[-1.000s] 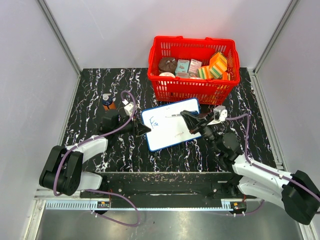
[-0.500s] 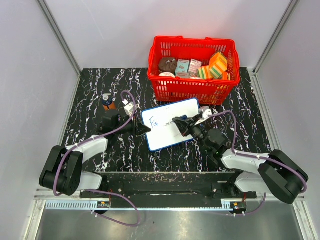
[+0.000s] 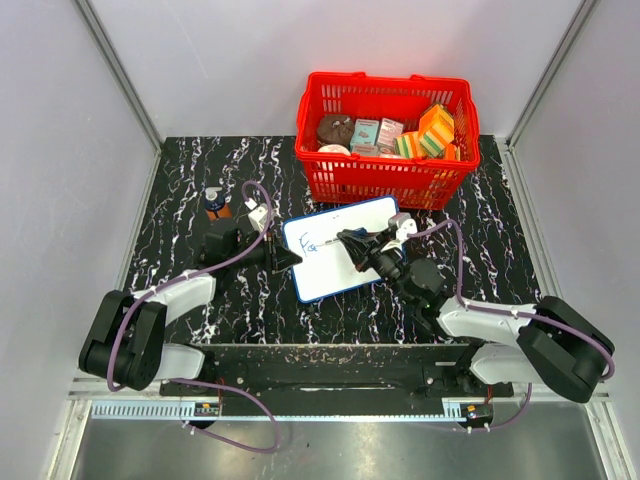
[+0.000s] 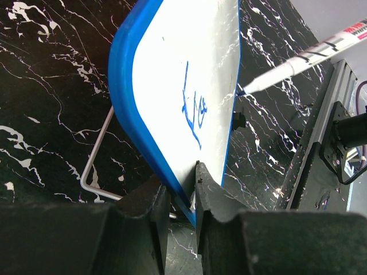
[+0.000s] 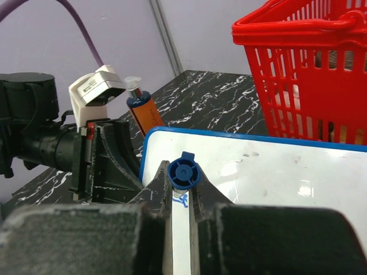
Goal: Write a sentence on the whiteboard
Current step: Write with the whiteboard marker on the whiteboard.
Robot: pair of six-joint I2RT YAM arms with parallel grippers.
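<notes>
On one whiteboard, left hand pinches the edge, right hand clamps one marker

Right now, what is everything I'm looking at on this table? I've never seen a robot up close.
table: one, black with white veins, under everything.
basket: one, red, far side, holding small packs of several colours.
bottle: one, orange, far left, standing.
whiteboard: one, white with a blue frame, centre, in front of the basket.
writing: a few letters, blue, at the board's left end.
wire loop: one, pale metal, sticking out from under the board.
marker: one, white barrel, pointing at the board.
left tool: one, black, clamped on the board's edge.
right tool: one, black, shut on the marker.
</notes>
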